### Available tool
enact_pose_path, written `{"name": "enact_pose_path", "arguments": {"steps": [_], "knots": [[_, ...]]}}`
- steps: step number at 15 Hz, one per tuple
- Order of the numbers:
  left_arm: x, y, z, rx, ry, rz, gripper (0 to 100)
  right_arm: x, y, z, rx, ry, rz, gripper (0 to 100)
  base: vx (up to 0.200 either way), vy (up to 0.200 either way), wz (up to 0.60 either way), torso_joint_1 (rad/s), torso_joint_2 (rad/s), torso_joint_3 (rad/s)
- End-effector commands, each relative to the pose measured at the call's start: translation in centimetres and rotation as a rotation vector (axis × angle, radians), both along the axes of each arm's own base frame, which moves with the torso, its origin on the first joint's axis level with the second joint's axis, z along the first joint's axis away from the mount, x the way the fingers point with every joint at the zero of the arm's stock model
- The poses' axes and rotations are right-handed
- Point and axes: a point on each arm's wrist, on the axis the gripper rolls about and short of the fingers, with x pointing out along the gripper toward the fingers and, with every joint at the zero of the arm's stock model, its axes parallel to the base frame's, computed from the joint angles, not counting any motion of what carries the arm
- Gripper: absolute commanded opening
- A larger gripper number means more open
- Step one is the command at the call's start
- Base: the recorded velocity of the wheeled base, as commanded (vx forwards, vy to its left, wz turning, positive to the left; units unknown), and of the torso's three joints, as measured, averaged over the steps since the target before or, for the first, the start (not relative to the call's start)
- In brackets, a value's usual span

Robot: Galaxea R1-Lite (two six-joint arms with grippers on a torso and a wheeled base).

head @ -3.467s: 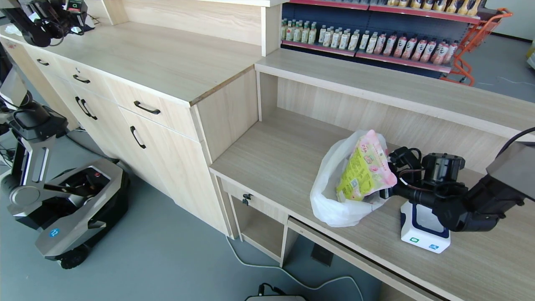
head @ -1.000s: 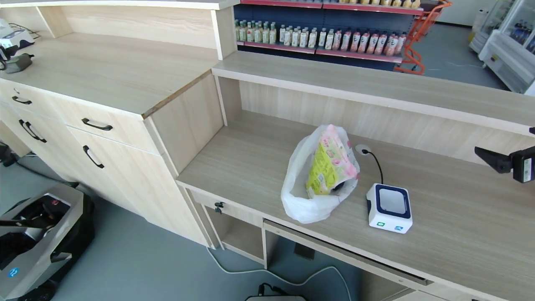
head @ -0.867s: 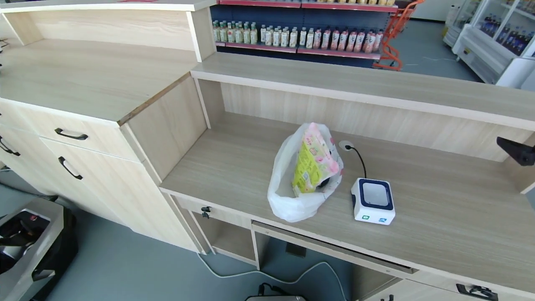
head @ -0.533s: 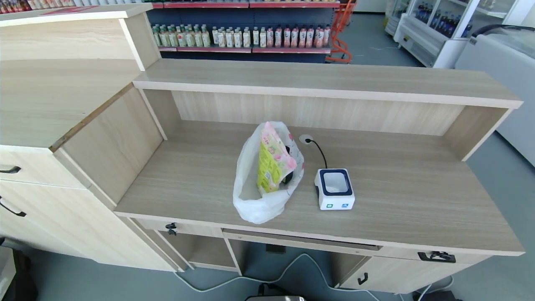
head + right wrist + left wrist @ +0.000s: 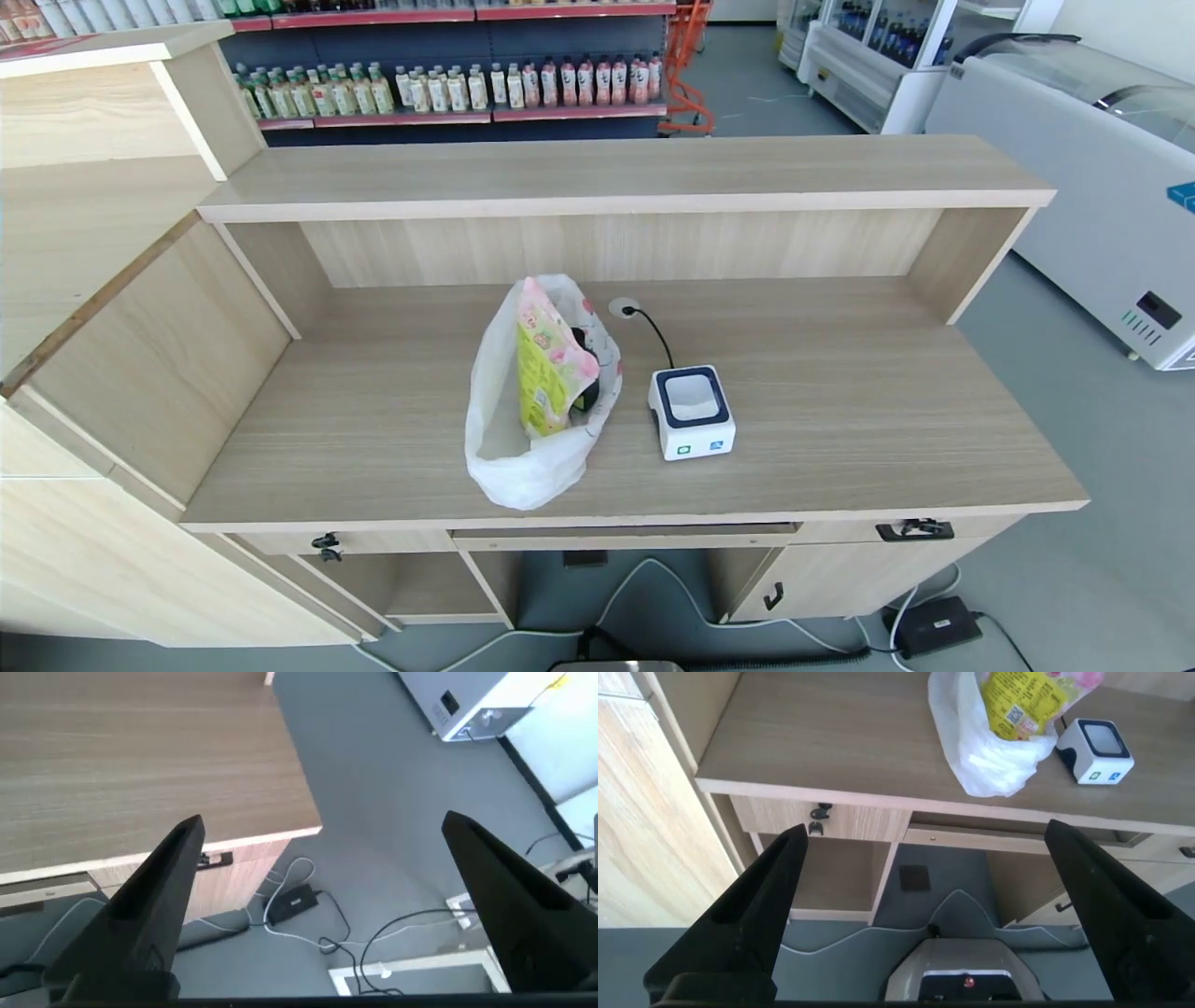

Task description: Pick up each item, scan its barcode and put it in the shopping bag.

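So the snack pack (image 5: 546, 373) stands in the shopping bag (image 5: 523, 457) on the desk (image 5: 840, 420), beside the scanner (image 5: 691, 411). Both the left pincer (image 5: 924, 915) and right pincer (image 5: 318, 915) gape wide, empty. 1 bump could tip that floppy bag.

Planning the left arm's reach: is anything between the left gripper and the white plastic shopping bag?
Nothing visible stands between the left gripper and white plastic shopping bag; the white-and-blue scanner sits beside the bag.
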Motion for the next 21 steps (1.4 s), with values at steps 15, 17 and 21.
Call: {"name": "enact_pose_path", "arguments": {"steps": [15,17,21], "knots": [[0.0,0.0,0.0,0.0,-0.001,0.0,100,-9.4,2.9,-10.9,0.191,-0.207,0.244,100,0.0,0.0,0.0,0.0,0.0,0.0],[0.0,0.0,0.0,0.0,-0.001,0.0,100,-9.4,2.9,-10.9,0.212,-0.211,0.242,100,0.0,0.0,0.0,0.0,0.0,0.0],[0.0,0.0,0.0,0.0,-0.001,0.0,100,-9.3,2.9,-11.3,0.346,-0.208,0.241,100,0.0,0.0,0.0,0.0,0.0,0.0]]}}
